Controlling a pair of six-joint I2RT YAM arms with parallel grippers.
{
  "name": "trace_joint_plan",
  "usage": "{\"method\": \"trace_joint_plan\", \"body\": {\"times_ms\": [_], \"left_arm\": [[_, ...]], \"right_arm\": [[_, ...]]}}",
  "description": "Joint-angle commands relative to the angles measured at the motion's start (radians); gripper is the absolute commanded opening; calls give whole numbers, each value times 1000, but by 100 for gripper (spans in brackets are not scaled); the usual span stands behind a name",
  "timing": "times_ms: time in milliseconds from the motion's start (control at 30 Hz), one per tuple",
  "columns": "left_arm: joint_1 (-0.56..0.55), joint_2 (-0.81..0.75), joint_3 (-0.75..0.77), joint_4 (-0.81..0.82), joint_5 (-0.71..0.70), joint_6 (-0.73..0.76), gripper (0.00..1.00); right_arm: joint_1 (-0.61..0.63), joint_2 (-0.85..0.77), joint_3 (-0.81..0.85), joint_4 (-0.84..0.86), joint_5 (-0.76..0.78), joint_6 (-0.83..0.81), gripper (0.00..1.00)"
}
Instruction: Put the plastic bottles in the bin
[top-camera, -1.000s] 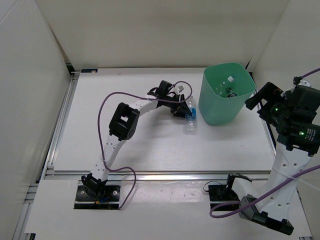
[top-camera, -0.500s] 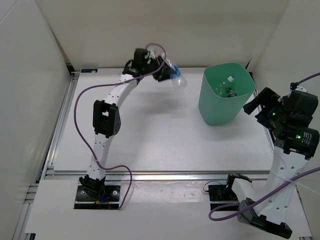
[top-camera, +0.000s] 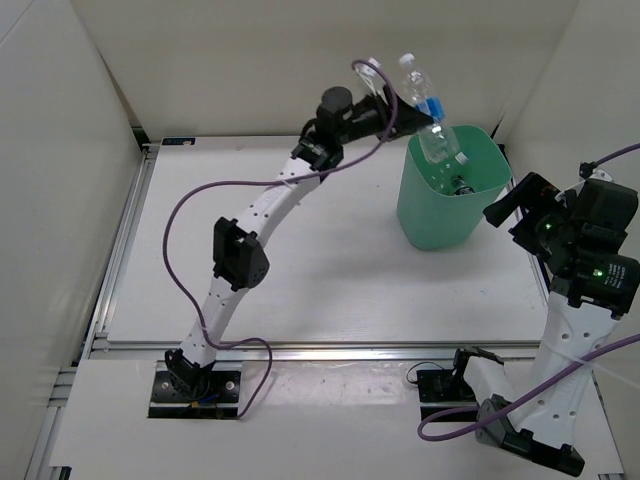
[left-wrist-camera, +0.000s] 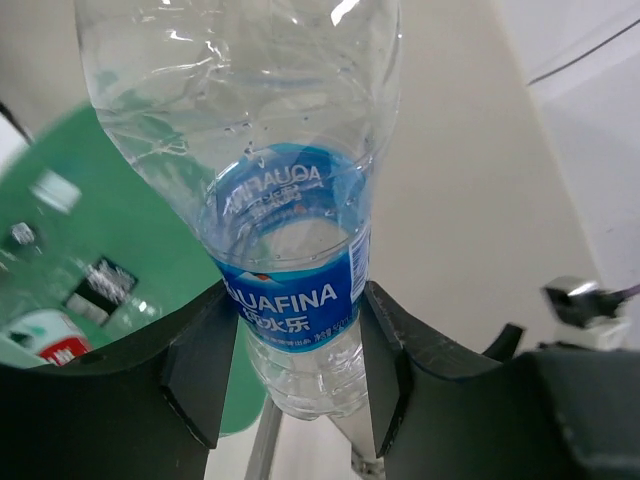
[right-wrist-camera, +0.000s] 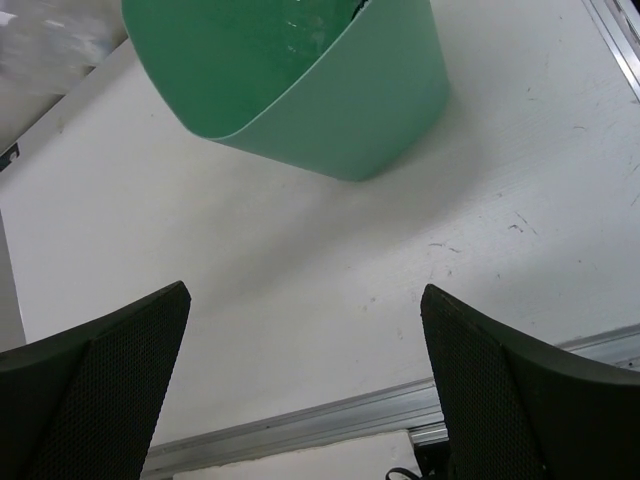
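White table (top-camera: 300, 280): right gripper (right-wrist-camera: 305, 300) on the near side, jaws wide apart, empty, beside bin (top-camera: 430, 215). Farther back, left gripper (left-wrist-camera: 300, 335) clamps blue-labelled bottle (left-wrist-camera: 295, 290) at its label, tilted over bin's far rim.

This is a robotics lab test cell. A plain white tabletop (top-camera: 320, 280) is edged with aluminium rail (top-camera: 330, 350) and boxed in by bare white panels (top-camera: 250, 60). The left arm (top-camera: 240, 262) and right arm (top-camera: 578, 300), both white and black, are bolted to black base plates (top-camera: 228, 386) at the near edge, with purple cables (top-camera: 186, 218) looping off them.
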Motion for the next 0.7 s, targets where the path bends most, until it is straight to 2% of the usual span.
{"method": "trace_joint_plan", "body": {"times_ms": [0, 133, 167, 267, 300, 533, 633, 667], "left_arm": [[-60, 10, -17, 30, -53, 49, 59], [-74, 35, -17, 20, -62, 58, 65], [-74, 47, -17, 20, -62, 58, 74], [-74, 47, -17, 20, -62, 77, 89], [-83, 23, -17, 8, -62, 86, 100], [-74, -95, -61, -69, -91, 199, 100], [-10, -231, -188, -158, -148, 282, 100], [9, -275, -292, -183, -172, 305, 100]], "right_arm": [[-5, 7, 66, 37, -31, -8, 100], [-5, 16, 75, 37, -40, -8, 100], [-5, 16, 75, 28, -40, -8, 100], [-5, 16, 63, 27, -40, -8, 100], [-5, 16, 63, 27, -40, -8, 100], [-5, 25, 63, 38, -40, 1, 100], [-5, 39, 75, 38, -31, 23, 100], [-5, 50, 92, 38, -40, 23, 100]]}}
